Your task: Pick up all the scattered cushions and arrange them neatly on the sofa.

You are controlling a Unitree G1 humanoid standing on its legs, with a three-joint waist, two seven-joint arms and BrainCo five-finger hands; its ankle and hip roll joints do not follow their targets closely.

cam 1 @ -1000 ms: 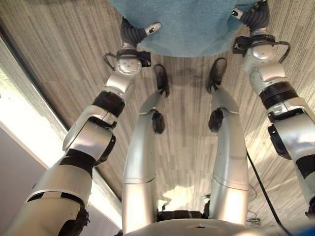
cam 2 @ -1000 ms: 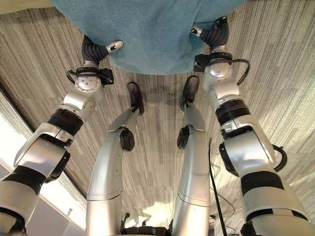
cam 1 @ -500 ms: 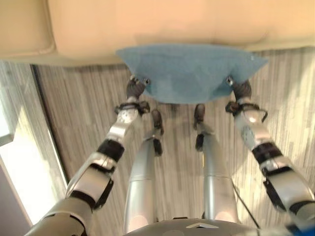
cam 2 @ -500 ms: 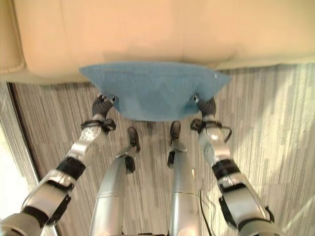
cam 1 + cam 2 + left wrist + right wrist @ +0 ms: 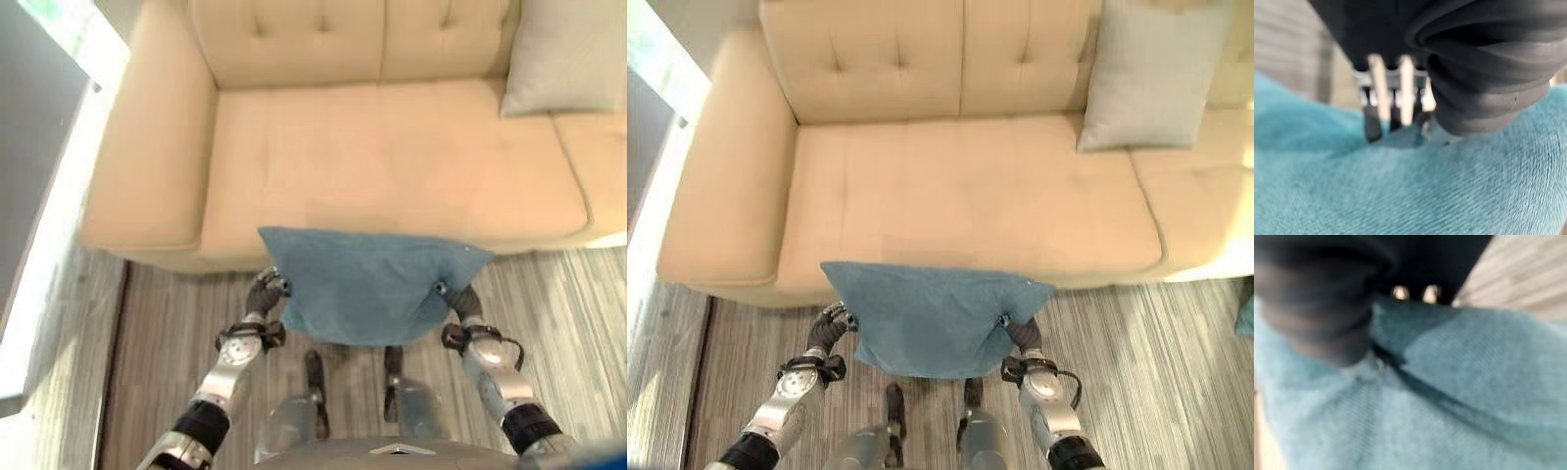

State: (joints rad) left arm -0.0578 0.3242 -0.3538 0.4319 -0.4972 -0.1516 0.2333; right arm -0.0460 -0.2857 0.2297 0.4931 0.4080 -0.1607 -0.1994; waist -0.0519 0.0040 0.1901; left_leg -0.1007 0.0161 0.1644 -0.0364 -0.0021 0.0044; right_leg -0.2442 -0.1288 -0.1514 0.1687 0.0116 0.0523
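The left hand (image 5: 1396, 105) presses its fingers (image 5: 1372, 128) into teal cushion (image 5: 1400, 196).

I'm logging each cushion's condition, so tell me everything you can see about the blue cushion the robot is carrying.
The blue cushion is teal, soft and velvety-looking, roughly square with pointed corners, sagging slightly in the middle. It is held off the floor in front of the sofa, overlapping the seat's front edge. The left hand grips its left side and the right hand its right; fingers dig into the fabric.
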